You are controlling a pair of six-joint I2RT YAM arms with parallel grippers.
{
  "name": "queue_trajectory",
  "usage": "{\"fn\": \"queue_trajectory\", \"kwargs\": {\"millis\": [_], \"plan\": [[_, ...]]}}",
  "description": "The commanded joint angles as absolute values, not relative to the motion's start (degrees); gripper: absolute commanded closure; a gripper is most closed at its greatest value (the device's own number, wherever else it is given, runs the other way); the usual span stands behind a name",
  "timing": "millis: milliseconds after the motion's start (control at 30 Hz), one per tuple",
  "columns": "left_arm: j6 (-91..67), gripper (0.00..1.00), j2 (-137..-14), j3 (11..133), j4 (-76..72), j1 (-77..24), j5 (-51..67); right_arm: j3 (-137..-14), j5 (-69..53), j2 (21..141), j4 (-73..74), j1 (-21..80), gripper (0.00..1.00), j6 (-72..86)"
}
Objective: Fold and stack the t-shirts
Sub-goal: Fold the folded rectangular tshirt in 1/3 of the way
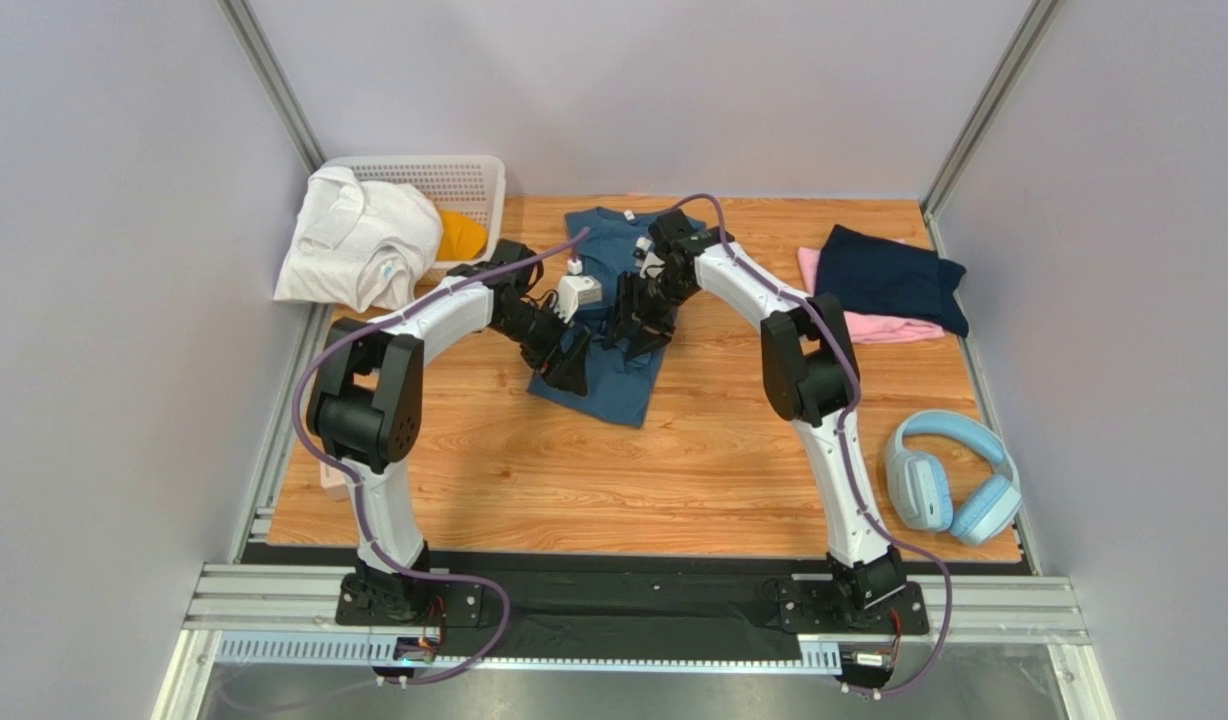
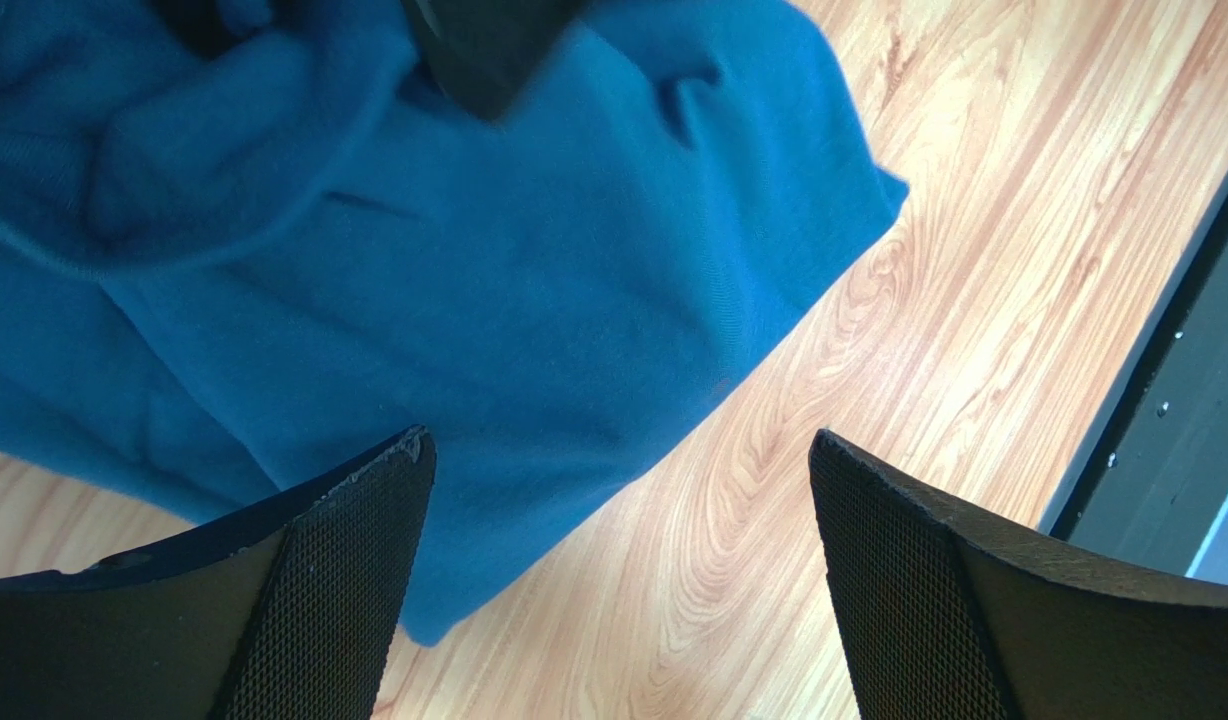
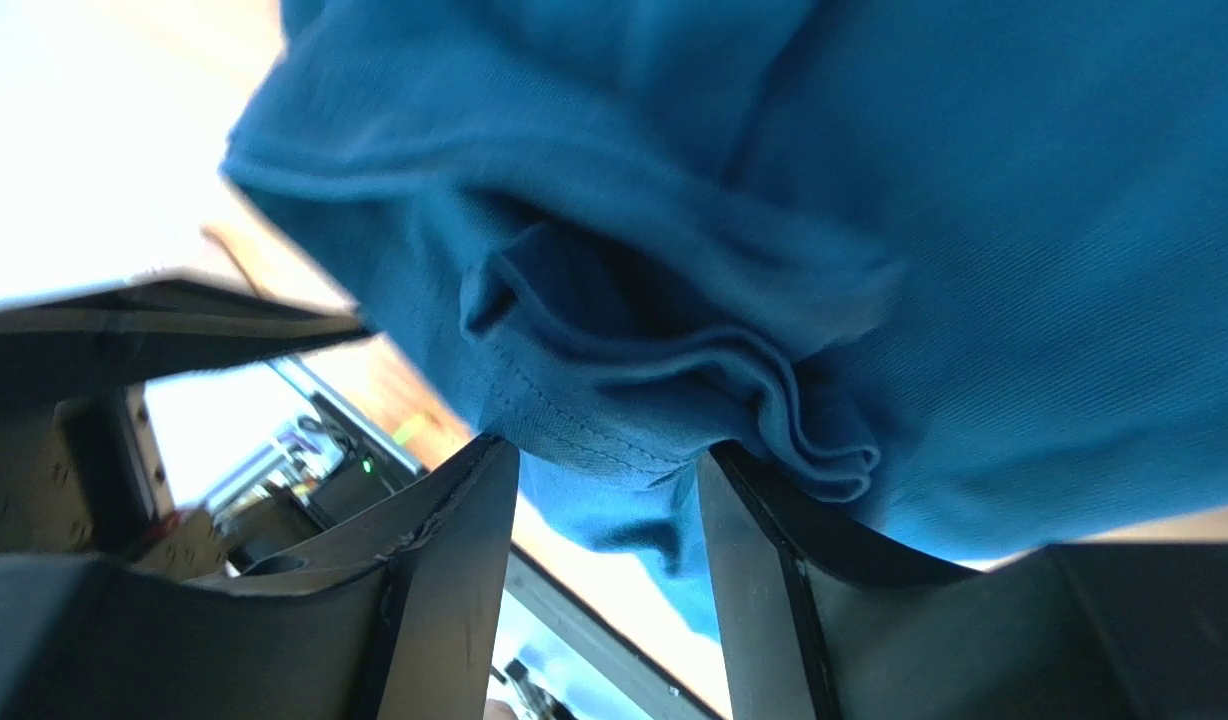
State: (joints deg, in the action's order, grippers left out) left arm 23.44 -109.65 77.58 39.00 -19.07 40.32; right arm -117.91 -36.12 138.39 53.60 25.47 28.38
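Observation:
A teal-blue t-shirt (image 1: 611, 387) lies partly folded at the middle back of the wooden table, and both grippers hover over it. My left gripper (image 1: 568, 360) (image 2: 620, 450) is open wide above the shirt's (image 2: 500, 255) near corner, with bare wood between its fingers. My right gripper (image 1: 635, 333) (image 3: 605, 458) stands with its jaws partly apart. A bunched fold and hem of the shirt (image 3: 951, 225) rests against its fingertips, and a gap still shows between them. A folded navy t-shirt (image 1: 888, 275) lies on a pink one (image 1: 894, 332) at the back right.
A white lattice basket (image 1: 470, 177) stands at the back left corner, with a white garment (image 1: 357, 233) draped over it and an orange one (image 1: 460, 236) inside. Light-blue headphones (image 1: 951, 477) lie near the right edge. Grey walls enclose the table.

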Motion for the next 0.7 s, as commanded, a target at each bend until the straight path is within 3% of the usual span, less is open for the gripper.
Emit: {"fn": "queue_trajectory", "kwargs": {"millis": [0,200,300,433,667], "plan": [[25.4,0.0,-109.86,80.86,41.3,-19.16,39.9,-124.96,-36.74,142.46,53.88,21.54,0.48,27.51],[27.59,0.0,-108.11,79.55,43.94,-19.16,37.45,-133.75,-37.78,148.53,54.14,17.58,0.47,28.38],[27.86,0.0,-108.02,79.54,44.56,-19.16,37.09,-137.63,-45.51,148.98,52.66,16.7,0.47,30.75],[27.16,0.0,-107.84,80.86,44.83,-19.16,37.09,-128.89,-52.98,143.28,45.63,17.49,0.46,34.18],[23.56,0.0,-110.21,89.29,44.38,-19.95,38.85,-116.21,-51.16,134.22,41.66,20.21,0.46,32.35]]}}
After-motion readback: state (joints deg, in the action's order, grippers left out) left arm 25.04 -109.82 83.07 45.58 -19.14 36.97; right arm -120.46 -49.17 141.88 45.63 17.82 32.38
